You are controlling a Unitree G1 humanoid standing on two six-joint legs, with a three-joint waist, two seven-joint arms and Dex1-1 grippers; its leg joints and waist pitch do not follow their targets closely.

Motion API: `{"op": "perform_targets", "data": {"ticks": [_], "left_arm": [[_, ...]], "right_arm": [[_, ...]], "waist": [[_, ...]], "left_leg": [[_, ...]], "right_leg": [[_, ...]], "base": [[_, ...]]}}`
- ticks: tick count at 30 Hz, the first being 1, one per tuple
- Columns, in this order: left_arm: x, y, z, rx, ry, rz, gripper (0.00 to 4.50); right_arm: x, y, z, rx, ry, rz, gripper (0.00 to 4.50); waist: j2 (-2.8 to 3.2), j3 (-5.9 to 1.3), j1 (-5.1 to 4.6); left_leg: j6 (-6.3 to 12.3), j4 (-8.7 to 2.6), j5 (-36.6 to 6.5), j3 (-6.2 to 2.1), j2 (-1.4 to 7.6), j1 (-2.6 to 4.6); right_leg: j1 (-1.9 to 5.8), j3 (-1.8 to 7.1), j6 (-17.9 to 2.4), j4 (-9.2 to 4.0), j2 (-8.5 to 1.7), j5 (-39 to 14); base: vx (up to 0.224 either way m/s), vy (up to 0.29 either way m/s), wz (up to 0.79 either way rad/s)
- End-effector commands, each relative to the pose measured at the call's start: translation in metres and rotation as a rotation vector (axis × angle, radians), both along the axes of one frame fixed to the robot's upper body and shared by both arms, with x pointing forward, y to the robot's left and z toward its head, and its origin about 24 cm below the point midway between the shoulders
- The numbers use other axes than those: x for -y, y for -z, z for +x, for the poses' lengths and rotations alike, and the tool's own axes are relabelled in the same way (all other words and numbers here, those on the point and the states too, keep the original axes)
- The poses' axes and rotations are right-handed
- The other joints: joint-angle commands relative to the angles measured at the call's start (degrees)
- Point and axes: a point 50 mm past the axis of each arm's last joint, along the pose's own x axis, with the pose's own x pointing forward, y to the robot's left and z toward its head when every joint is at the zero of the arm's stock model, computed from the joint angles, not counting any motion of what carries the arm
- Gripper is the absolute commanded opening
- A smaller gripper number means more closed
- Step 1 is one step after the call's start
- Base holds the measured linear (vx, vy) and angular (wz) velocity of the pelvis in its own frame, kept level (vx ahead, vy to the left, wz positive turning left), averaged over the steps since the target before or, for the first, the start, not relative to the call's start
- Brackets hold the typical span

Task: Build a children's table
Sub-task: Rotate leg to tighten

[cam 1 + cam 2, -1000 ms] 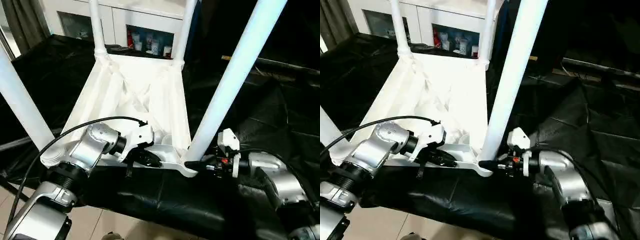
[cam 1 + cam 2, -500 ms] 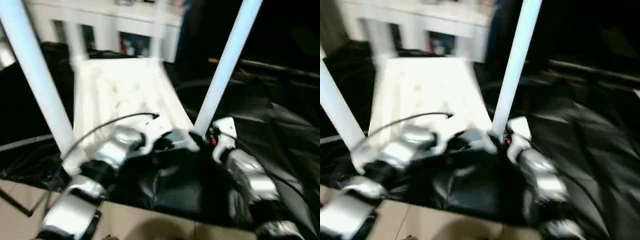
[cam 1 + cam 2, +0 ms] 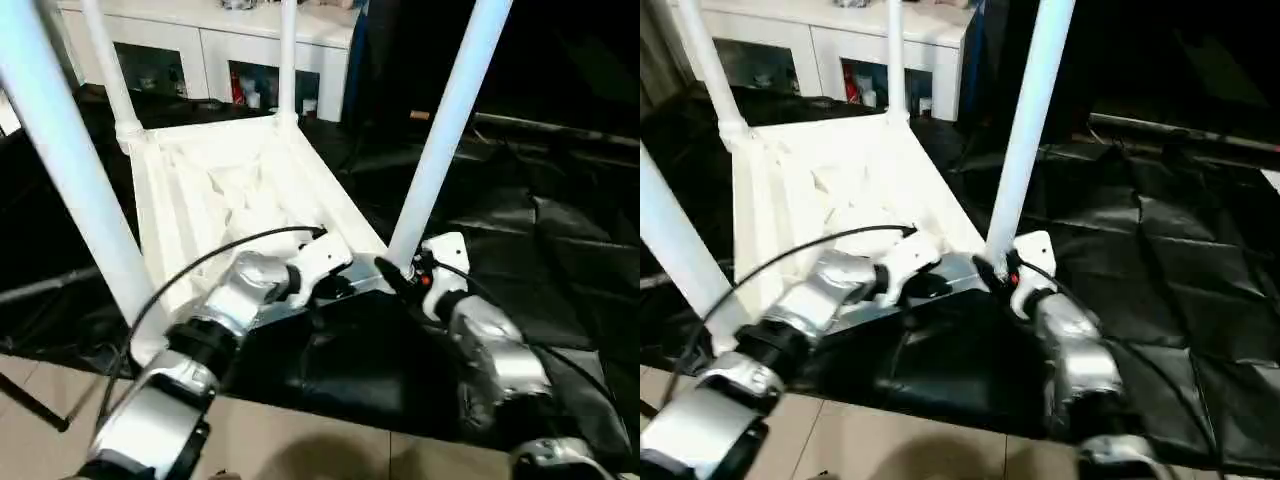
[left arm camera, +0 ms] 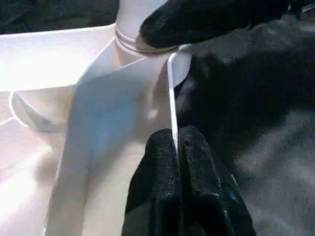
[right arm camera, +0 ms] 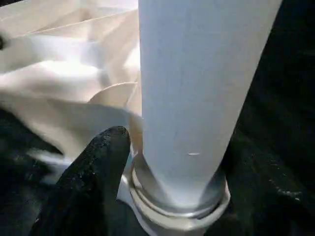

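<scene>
The left claw [image 4: 176,147] is closed on the thin near rim of the white children's table top [image 3: 225,190]; in the left wrist view its two black fingers [image 4: 160,172] pinch the edge between them. The top lies upside down on the black-draped bench [image 3: 560,240], with its ribbed underside facing up, and four white legs stand up from its corner sockets. The two far legs [image 3: 287,55] are thin in the head views, near a white cabinet [image 3: 215,50] behind the bench. The near left leg [image 3: 70,170] rises beside the left forearm.

The right claw [image 3: 392,277] is at the base of the near right leg [image 3: 445,125], where this leg enters its round socket. In the right wrist view one black finger [image 5: 91,182] rests against the socket collar on one side of the leg. The other finger is hidden behind the leg, so I cannot tell if the claw really clamps the leg or only stands apart around it. A black cable [image 3: 200,265] curves over the left wrist. The tiled floor [image 3: 300,445] shows in front of the bench.
</scene>
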Motion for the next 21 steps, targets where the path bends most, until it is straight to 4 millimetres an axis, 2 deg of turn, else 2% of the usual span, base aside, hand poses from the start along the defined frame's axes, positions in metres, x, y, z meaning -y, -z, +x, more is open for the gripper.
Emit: {"op": "perform_targets", "data": {"ticks": [1, 2, 4, 6, 7, 8, 9, 10, 11, 12, 13, 14, 15, 16, 18, 21], "left_arm": [[0.008, -0.003, -0.009, -0.027, 0.135, -0.025, 0.00], [0.002, -0.003, -0.011, -0.049, 0.159, -0.016, 0.00], [-0.002, -0.003, -0.012, -0.065, 0.175, -0.009, 0.00], [-0.005, -0.004, -0.013, -0.073, 0.185, -0.005, 0.00], [-0.013, -0.004, -0.015, -0.106, 0.214, 0.007, 0.00], [-0.013, -0.004, -0.015, -0.106, 0.214, 0.007, 0.00], [-0.026, -0.005, -0.019, -0.157, 0.253, 0.027, 0.00], [-0.026, -0.005, -0.019, -0.157, 0.253, 0.027, 0.00], [-0.029, -0.005, -0.020, -0.173, 0.263, 0.034, 0.00], [-0.030, -0.005, -0.020, -0.176, 0.265, 0.035, 0.00], [-0.032, -0.006, -0.021, -0.188, 0.270, 0.038, 0.00], [-0.037, -0.007, -0.023, -0.215, 0.278, 0.042, 0.00], [-0.039, -0.007, -0.024, -0.225, 0.281, 0.043, 0.00], [-0.040, -0.008, -0.024, -0.232, 0.282, 0.043, 0.00], [-0.041, -0.008, -0.025, -0.234, 0.284, 0.043, 0.00], [-0.041, -0.009, -0.026, -0.240, 0.288, 0.042, 0.00]], "right_arm": [[-0.019, -0.007, -0.010, 0.003, -0.266, 0.038, 3.02], [-0.013, -0.010, -0.012, -0.003, -0.311, 0.040, 3.02], [-0.009, -0.012, -0.014, -0.007, -0.341, 0.041, 3.02], [-0.006, -0.013, -0.015, -0.010, -0.359, 0.042, 3.02], [0.000, -0.016, -0.016, -0.016, -0.400, 0.029, 3.02], [0.000, -0.016, -0.016, -0.016, -0.400, 0.029, 3.02], [0.007, -0.018, -0.018, -0.027, -0.452, 0.017, 3.02], [0.007, -0.018, -0.018, -0.027, -0.452, 0.017, 3.02], [0.009, -0.019, -0.018, -0.032, -0.468, 0.018, 3.02], [0.009, -0.019, -0.018, -0.032, -0.470, 0.018, 3.02], [0.009, -0.020, -0.018, -0.036, -0.478, 0.020, 2.77], [0.010, -0.020, -0.019, -0.044, -0.497, 0.023, 2.77], [0.010, -0.020, -0.020, -0.047, -0.506, 0.023, 2.77], [0.010, -0.020, -0.020, -0.053, -0.517, 0.023, 2.77], [0.010, -0.019, -0.021, -0.056, -0.525, 0.022, 2.40], [0.010, -0.019, -0.022, -0.062, -0.537, 0.024, 2.33]], "waist": [[0.09, -2.60, 0.19], [0.06, -2.54, 0.27], [0.11, -2.69, 0.28], [0.33, -2.97, 0.39], [0.08, -3.14, 0.43], [0.09, -3.49, 0.59], [0.32, -3.70, 0.60], [0.46, -3.81, 0.64], [0.23, -3.70, 0.46], [0.29, -3.91, 0.54], [0.29, -3.97, 0.59], [0.14, -3.76, 0.60], [0.11, -3.58, 0.72], [0.17, -3.49, 0.80], [0.10, -3.29, 0.89], [0.12, -3.14, 1.04]], "left_leg": [[2.85, -4.57, -14.29, 0.55, 1.10, -0.76], [3.40, -4.42, -14.67, 0.84, 1.09, -0.42], [3.65, -4.33, -14.25, 0.97, 1.19, -0.50], [3.69, -4.08, -10.62, 1.25, 1.32, -0.48], [3.93, -3.85, -8.29, 1.46, 1.26, -0.60], [4.64, -3.54, -4.98, 1.52, 1.13, -0.80], [5.63, -3.29, -1.67, 1.48, 1.11, -0.81], [6.16, -3.15, -0.45, 1.43, 1.05, -0.80], [7.05, -2.93, 0.58, 1.56, 0.89, -1.07], [7.74, -2.76, 0.70, 1.69, 0.88, -0.76], [8.03, -2.63, 1.24, 1.73, 0.84, -0.69], [8.52, -2.71, 0.47, 1.89, 0.87, -0.59], [8.34, -2.91, -1.23, 1.92, 1.02, -0.70], [7.51, -3.07, -3.12, 1.98, 1.14, -0.58], [6.15, -3.27, -5.46, 2.07, 1.21, -0.48], [4.32, -3.53, -7.72, 2.05, 1.22, -0.45]], "right_leg": [[2.19, 2.36, -8.56, -4.87, -1.94, -18.42], [1.80, 2.51, -9.53, -4.91, -1.90, -17.86], [1.87, 2.65, -10.77, -4.60, -1.90, -16.69], [1.83, 2.72, -12.36, -4.00, -1.83, -11.41], [2.09, 2.67, -13.51, -3.43, -1.63, -7.22], [2.58, 2.60, -14.54, -2.65, -1.44, -2.39], [2.64, 2.57, -15.69, -2.05, -1.36, 2.85], [2.68, 2.51, -16.22, -1.79, -1.29, 5.04], [2.69, 2.53, -16.86, -1.61, -1.07, 7.68], [2.65, 2.63, -17.78, -1.44, -1.26, 9.21], [2.59, 2.66, -18.21, -1.29, -1.21, 10.35], [2.43, 2.63, -18.61, -1.36, -1.09, 10.04], [2.52, 2.63, -18.40, -1.58, -1.29, 7.20], [2.49, 2.70, -17.90, -1.80, -1.41, 4.27], [2.38, 2.81, -17.02, -2.13, -1.38, 0.84], [2.32, 2.93, -15.53, -2.45, -1.38, -2.88]], "base": [[0.000, 0.000, 0.00], [0.050, -0.013, 0.07], [0.057, -0.016, 0.06], [0.072, -0.021, 0.05], [0.070, -0.012, 0.03], [0.060, 0.011, -0.02], [0.084, 0.026, -0.04], [0.000, 0.000, 0.00], [0.052, 0.023, -0.03], [0.000, 0.000, 0.00], [0.059, 0.013, 0.00], [0.000, 0.000, 0.00], [0.000, 0.000, 0.00], [0.000, 0.000, 0.00], [0.000, 0.000, 0.00], [0.000, 0.000, 0.00]]}}
